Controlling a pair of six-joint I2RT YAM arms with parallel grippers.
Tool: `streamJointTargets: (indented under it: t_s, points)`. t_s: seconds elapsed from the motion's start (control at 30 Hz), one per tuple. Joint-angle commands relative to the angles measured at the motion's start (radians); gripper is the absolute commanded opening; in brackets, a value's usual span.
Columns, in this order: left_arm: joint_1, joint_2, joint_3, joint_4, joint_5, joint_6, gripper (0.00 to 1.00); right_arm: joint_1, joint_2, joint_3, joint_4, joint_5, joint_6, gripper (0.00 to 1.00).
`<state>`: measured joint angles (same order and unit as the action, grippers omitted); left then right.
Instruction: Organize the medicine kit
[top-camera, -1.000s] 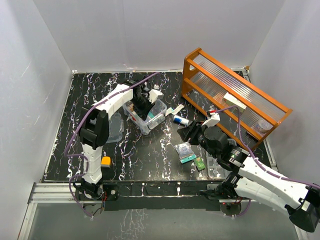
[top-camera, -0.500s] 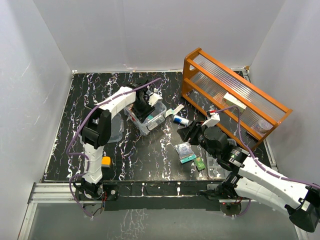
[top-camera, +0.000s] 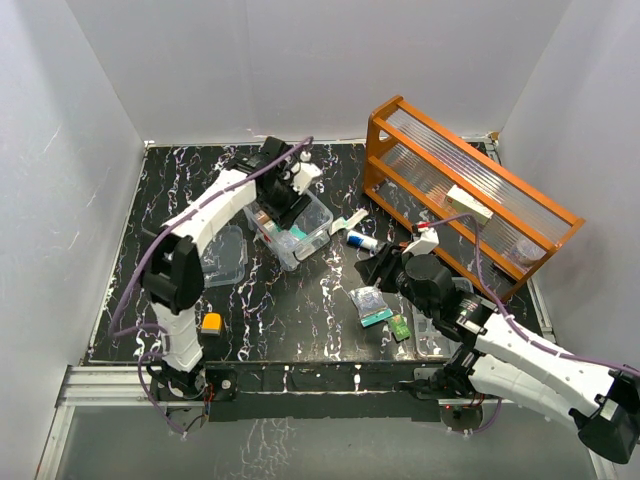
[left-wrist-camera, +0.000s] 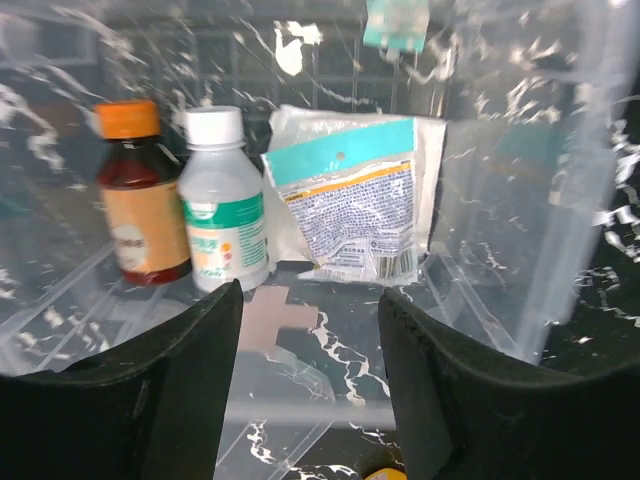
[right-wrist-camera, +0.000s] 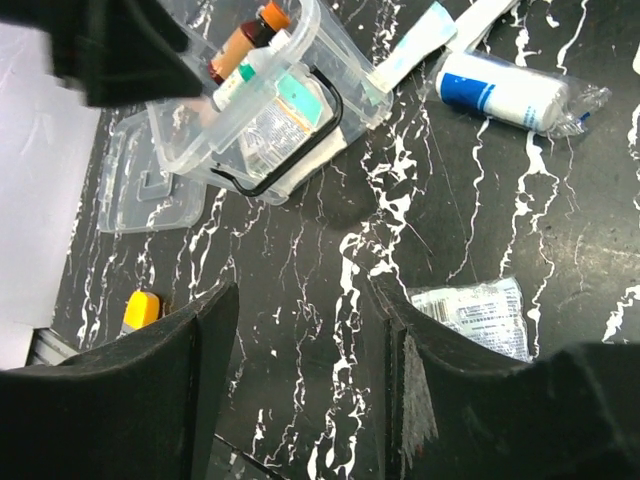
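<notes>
While the medicine kit stood open toward the back left of the desk, its clear lid lay flat just beside it, so the box could be loaded from above. The left gripper hung over the box mouth with its jaws parted and nothing between them, which read as a release rather than a grasp. Below it a brown bottle and a white bottle sat side by side, touching, with a flat sachet next to them. Packing them that close left room for more.

The right gripper was also spread and empty, held above the desk between the kit and the loose supplies. To the kit's right lay a wrapped blue-and-white roll, a pale tube and a clear packet. A small orange object lay apart, near the front left. The orange wooden rack stood at the back right. Something that looked like a clear tray lay beside the right arm, though glare left that uncertain. With the left arm over the box, the right arm's way in looked blocked.
</notes>
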<state>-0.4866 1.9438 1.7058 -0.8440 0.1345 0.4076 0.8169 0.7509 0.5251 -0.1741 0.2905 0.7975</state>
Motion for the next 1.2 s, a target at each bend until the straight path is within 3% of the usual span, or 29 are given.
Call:
streamJointTargets:
  t_s: [0.0,0.13,0.27,0.43,0.63,0.8,0.97,1.17]
  points:
    - [-0.003,-0.213,-0.015,0.083,0.023,-0.092,0.56,-0.002,0.017,-0.004,-0.023,0.03,0.024,0.52]
    - [-0.003,-0.378,-0.137,0.227,0.078,-0.25,0.58,-0.002,0.046,0.005,-0.079,0.037,0.02,0.57]
    - [-0.005,-0.61,-0.384,0.477,0.108,-0.34,0.6,-0.003,0.115,0.023,-0.089,-0.012,-0.057,0.61]
    - [-0.005,-0.917,-0.749,0.766,-0.03,-0.428,0.62,-0.005,0.227,0.069,-0.157,-0.014,-0.067,0.61]
    - [-0.004,-1.174,-0.993,0.885,-0.169,-0.485,0.64,-0.005,0.266,0.082,-0.18,0.033,-0.062,0.62]
    - [-0.004,-1.25,-1.037,0.906,-0.207,-0.533,0.64,-0.009,0.304,0.116,-0.245,0.123,-0.075,0.68]
    - [-0.004,-1.246,-1.014,0.872,-0.202,-0.577,0.65,-0.02,0.39,0.149,-0.272,0.113,-0.095,0.71]
    - [-0.004,-1.249,-1.011,0.876,-0.088,-0.618,0.65,-0.024,0.502,0.157,-0.245,0.011,-0.158,0.6]
